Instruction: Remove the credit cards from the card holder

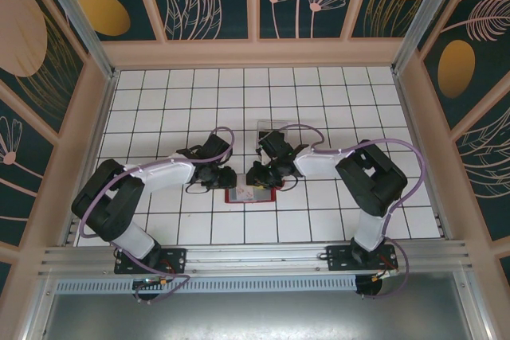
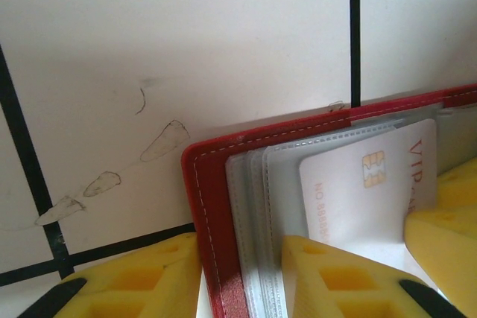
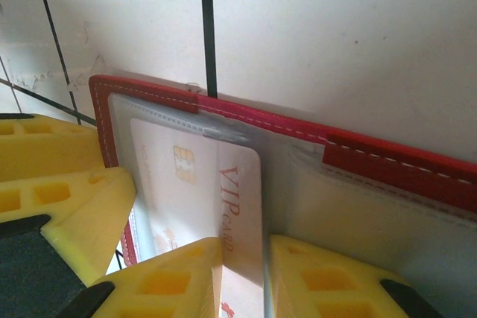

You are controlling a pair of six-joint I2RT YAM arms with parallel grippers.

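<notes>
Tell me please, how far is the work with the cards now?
Done: the card holder lies open on the tiles. In hand: the left gripper straddles its red edge, and the right gripper stands over the VIP card. Left: that card sits in its clear sleeve, to be pulled out.

- card holder [image 3: 387, 161], red, stitched, lies open on white tiled table [image 3: 335, 27], clear sleeves up
- credit card [image 3: 201, 206]: pale, gold chip, "VIP card" lettering, over holder's left half
- right gripper [image 3: 244, 258]: yellow fingers straddle card's right edge; pinch unclear
- left gripper [image 3: 115, 171]: at holder's left edge
</notes>
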